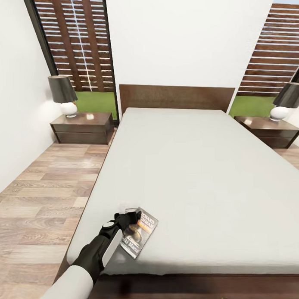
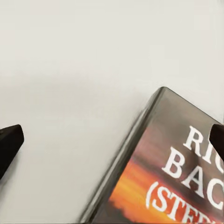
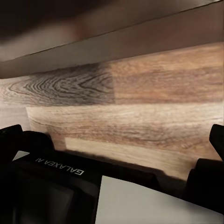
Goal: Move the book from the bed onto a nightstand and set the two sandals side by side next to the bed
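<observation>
Bedroom viewed from the foot of the bed (image 1: 187,168). Found the book (image 1: 140,234) lying flat and face up on the pale grey mattress, near the corner at the foot on the robot's left, turned at an angle to the mattress edge. Reached over it with the left tool (image 1: 129,218): spread wide, gripped nothing, one fingertip (image 2: 9,142) above bare mattress and the other above the cover, with the book's corner and long edge between them in the left wrist view. Kept the right tool (image 3: 113,136) low beside the dark bed frame, above the wood-plank floor (image 3: 140,112), likewise spread apart and with nothing in it.

Judged as the pick-up step, not yet closed. To do it well: needed to bring one finger past the book's edge, pressing slightly into the soft mattress to get beneath the thin paperback; called for a slow squeeze across the edge, since a flat book could slide away or fan open. Looked nearer to carry it afterwards to the left nightstand (image 1: 83,128), beside its lamp (image 1: 64,95).
</observation>
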Robot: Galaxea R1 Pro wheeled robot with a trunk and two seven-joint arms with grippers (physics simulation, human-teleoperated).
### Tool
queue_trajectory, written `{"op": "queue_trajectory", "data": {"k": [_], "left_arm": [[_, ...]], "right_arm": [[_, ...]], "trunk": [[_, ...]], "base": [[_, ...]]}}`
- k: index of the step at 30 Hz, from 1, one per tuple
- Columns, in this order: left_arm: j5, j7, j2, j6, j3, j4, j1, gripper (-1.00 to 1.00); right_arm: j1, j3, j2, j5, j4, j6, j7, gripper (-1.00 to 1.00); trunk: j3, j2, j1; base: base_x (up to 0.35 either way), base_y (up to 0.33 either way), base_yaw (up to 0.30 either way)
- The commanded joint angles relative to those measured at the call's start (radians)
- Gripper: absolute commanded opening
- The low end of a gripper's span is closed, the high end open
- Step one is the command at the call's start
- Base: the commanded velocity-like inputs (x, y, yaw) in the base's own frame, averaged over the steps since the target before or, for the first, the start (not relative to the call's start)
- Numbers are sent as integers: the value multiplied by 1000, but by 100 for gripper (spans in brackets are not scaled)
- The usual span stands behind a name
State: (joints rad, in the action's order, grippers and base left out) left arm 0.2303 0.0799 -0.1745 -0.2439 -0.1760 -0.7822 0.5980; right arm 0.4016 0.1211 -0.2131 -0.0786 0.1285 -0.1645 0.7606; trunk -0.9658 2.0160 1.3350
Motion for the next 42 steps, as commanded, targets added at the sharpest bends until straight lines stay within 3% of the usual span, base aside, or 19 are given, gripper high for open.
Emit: {"op": "queue_trajectory", "data": {"k": [1, 42], "left_arm": [[11, 8, 0, -5, -2, -2, 0, 100], [11, 8, 0, -3, -2, -2, 0, 100]], "right_arm": [[0, 3, 0, -8, 0, -10, 3, 100], [0, 3, 1, -8, 0, -10, 3, 100]], "trunk": [[-1, 0, 0], [-1, 0, 0]], "base": [[109, 0, 0], [6, -47, 0]]}}
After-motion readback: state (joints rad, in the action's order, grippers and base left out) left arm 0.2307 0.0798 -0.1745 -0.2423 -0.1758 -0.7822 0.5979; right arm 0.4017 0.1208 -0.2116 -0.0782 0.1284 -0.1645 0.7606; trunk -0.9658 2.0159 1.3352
